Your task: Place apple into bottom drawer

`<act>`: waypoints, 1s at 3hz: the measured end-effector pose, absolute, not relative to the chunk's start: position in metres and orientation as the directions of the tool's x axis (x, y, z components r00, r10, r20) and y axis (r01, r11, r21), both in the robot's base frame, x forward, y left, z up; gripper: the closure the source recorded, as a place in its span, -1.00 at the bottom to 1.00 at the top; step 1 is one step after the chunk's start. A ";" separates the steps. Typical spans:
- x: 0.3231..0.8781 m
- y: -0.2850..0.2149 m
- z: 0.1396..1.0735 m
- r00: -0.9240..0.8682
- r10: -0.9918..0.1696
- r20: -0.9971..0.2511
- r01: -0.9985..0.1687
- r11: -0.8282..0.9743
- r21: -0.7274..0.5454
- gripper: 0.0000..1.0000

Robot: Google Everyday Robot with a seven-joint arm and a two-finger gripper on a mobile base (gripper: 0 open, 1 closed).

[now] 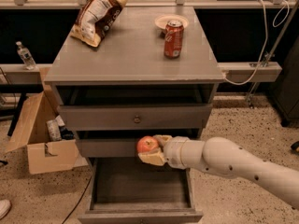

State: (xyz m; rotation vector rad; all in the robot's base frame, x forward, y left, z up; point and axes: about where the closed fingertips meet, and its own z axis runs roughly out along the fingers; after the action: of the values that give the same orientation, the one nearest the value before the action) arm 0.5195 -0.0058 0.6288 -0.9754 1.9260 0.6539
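The apple point(147, 144) is small, round and red-orange with a yellowish patch. My gripper point(152, 149) is shut on the apple and holds it in front of the middle drawer, above the back part of the open bottom drawer point(140, 185). The bottom drawer is pulled out and its flat grey floor shows, with nothing on it. My white arm comes in from the lower right.
On the cabinet top point(131, 55) lie a chip bag point(97, 14), a red soda can point(173, 38) and a small plate point(171, 21). An open cardboard box point(39, 141) stands left of the cabinet. A water bottle point(25, 55) sits on the left ledge.
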 end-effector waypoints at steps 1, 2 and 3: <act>0.515 -0.010 0.572 -0.368 -0.383 -0.847 -0.816 0.570 0.097 1.00; 0.508 -0.012 0.512 -0.419 -0.394 -0.818 -0.796 0.593 0.122 1.00; 0.506 -0.013 0.463 -0.456 -0.410 -0.790 -0.771 0.625 0.121 1.00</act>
State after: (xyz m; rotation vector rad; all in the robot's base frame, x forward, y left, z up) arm 0.5065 -0.0131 0.4635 -0.9220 2.0938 0.6133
